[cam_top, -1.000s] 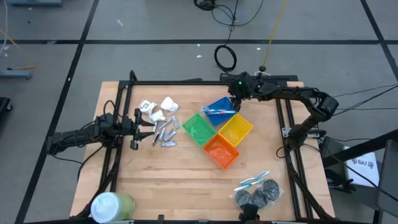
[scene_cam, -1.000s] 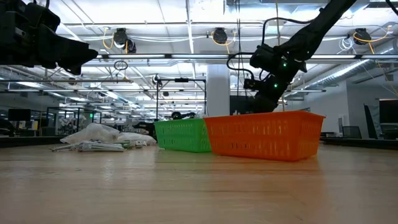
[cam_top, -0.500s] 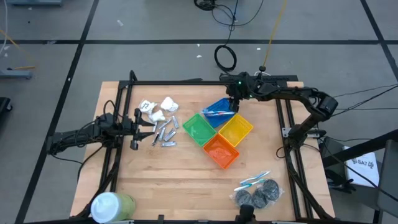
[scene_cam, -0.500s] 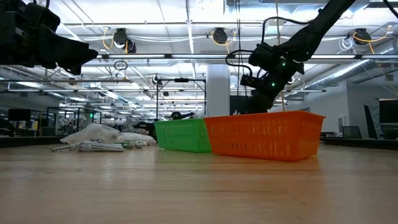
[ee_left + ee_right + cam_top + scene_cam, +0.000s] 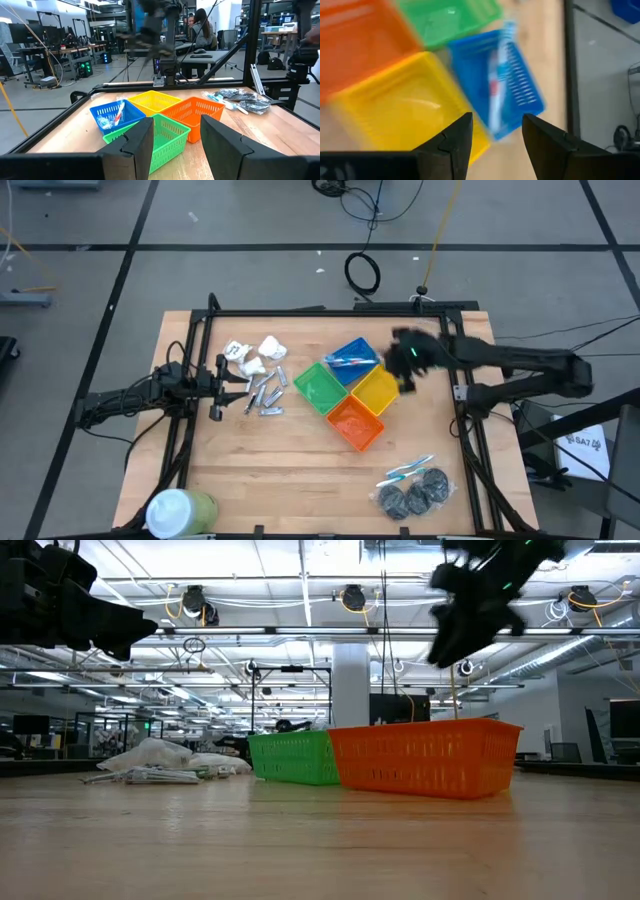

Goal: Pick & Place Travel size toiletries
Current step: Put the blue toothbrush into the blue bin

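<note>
**Right gripper empty above the bins, one stick lying in the blue bin**

The right gripper point(image 5: 404, 360) hangs in the air just off the 3 o'clock side of the blue bin point(image 5: 352, 356) and above the yellow bin point(image 5: 379, 389). Its wrist view shows two dark fingers point(image 5: 455, 145) parted with a clear gap and nothing between them; it touches nothing. In the low view it sits high above the orange bin point(image 5: 425, 758).

A blue-and-white stick point(image 5: 350, 360) lies inside the blue bin, also seen past the fingers in the right wrist view point(image 5: 496, 89).

The left gripper point(image 5: 222, 387) waits at the table's 9 o'clock edge, fingers parted and empty, pointing toward the short silver metal pieces point(image 5: 264, 394) just beside it. White lumpy packets point(image 5: 256, 355) lie at 12 o'clock of those pieces.

Near the table's 5 o'clock corner lie more thin blue-and-white sticks point(image 5: 405, 470) and, touching them, the dark grey round wads point(image 5: 412, 494).

The green bin point(image 5: 320, 387) sits at 9 o'clock within the bin cluster. A green-and-white cylinder point(image 5: 180, 511) stands at the 7 o'clock corner.
</note>
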Controlling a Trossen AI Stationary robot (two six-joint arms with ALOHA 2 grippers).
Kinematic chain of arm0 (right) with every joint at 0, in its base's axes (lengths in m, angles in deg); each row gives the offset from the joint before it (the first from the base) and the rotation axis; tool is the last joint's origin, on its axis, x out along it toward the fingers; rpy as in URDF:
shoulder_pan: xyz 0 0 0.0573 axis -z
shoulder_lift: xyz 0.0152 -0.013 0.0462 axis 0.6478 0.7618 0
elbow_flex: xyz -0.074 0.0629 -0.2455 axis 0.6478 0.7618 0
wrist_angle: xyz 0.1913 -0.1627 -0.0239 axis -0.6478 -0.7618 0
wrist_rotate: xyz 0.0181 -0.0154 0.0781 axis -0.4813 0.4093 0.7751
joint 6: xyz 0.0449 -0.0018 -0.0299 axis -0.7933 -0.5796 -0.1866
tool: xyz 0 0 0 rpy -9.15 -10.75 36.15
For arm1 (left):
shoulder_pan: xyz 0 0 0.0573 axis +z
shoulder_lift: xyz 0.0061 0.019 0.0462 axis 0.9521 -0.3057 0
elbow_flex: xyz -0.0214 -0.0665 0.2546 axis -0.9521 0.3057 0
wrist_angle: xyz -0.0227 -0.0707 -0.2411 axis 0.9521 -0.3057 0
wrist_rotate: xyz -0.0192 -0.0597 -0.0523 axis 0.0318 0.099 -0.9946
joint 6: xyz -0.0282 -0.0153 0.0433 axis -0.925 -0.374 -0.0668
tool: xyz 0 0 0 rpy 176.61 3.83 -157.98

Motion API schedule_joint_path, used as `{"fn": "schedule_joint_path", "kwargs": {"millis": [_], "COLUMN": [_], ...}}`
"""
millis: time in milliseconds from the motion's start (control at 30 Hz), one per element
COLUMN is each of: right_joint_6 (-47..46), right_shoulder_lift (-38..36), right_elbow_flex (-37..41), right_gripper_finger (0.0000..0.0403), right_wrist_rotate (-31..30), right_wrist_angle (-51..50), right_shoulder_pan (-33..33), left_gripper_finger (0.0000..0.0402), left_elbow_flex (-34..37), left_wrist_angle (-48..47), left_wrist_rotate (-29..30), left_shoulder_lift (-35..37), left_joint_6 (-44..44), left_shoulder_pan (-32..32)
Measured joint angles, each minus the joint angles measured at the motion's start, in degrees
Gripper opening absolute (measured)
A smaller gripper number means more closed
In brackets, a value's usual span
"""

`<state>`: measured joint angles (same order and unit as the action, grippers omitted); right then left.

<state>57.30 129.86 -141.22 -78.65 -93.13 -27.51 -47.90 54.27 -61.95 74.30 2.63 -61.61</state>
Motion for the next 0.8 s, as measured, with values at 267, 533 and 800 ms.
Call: {"fn": "schedule_joint_path", "kwargs": {"millis": [267,533,800], "right_joint_6": [-37.87,-59.15,-60.83], "right_shoulder_lift": [-6.92,-2.15,7.55], "right_elbow_flex": [1.70,14.06,19.23], "right_gripper_finger": [0.0160,0.0160,0.0160], "right_wrist_rotate": [-3.34,-3.10,-2.96], "right_wrist_angle": [-16.91,-3.71,13.71], "right_shoulder_pan": [-32.05,-52.28,-56.15], "left_gripper_finger": [0.0159,0.0159,0.0159], "left_elbow_flex": [0.00,0.00,0.00], "left_wrist_angle": [0.00,-0.01,-0.02], "left_wrist_rotate": [0.00,0.01,0.02], "left_shoulder_lift": [0.00,0.00,0.00], "left_joint_6": [0.01,0.00,0.01], "left_shoulder_pan": [-0.02,-0.02,-0.02]}}
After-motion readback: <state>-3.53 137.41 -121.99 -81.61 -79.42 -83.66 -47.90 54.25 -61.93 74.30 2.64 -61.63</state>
